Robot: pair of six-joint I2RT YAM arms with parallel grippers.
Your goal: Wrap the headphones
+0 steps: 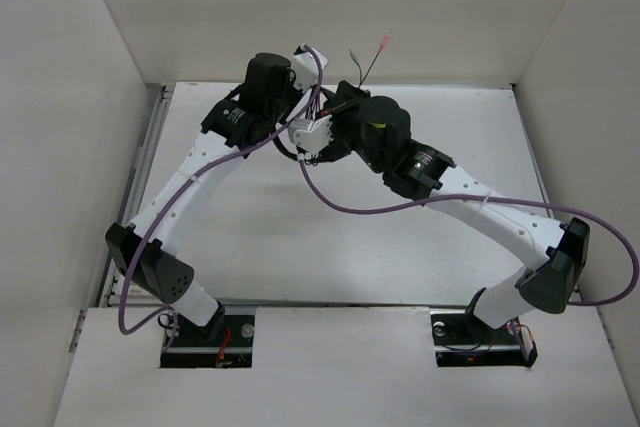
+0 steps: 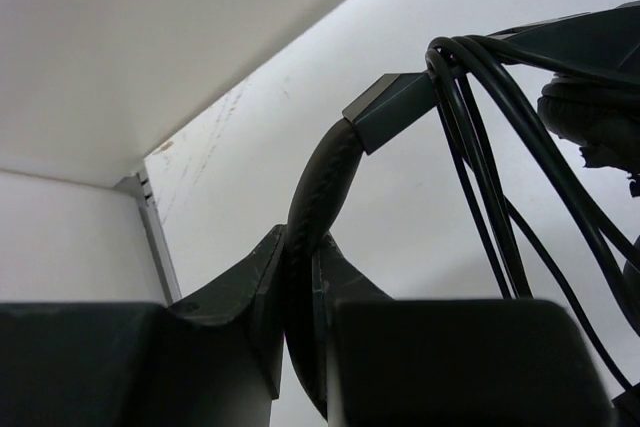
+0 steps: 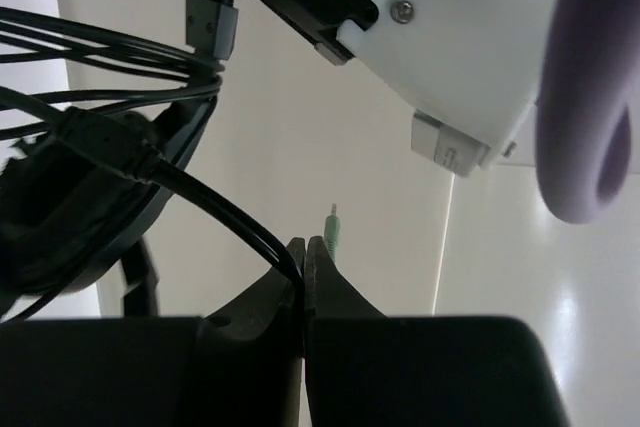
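The black headphones (image 2: 325, 172) hang in the air between both arms at the back middle of the table. My left gripper (image 2: 305, 247) is shut on the padded headband. The thin black cable (image 2: 470, 147) is looped several times around the headband slider, beside an ear cup (image 2: 590, 117). My right gripper (image 3: 303, 247) is shut on the cable (image 3: 210, 202), with a green plug (image 3: 332, 229) just past its fingertips. In the top view the left gripper (image 1: 280, 98) and right gripper (image 1: 347, 95) nearly touch, and the pink plug (image 1: 385, 44) sticks up behind them.
The table (image 1: 300, 247) is walled on the left, right and back, and the back wall stands close behind the grippers. A thick purple arm cable (image 1: 400, 209) sags across the table's middle and also hangs at the right of the right wrist view (image 3: 590, 97).
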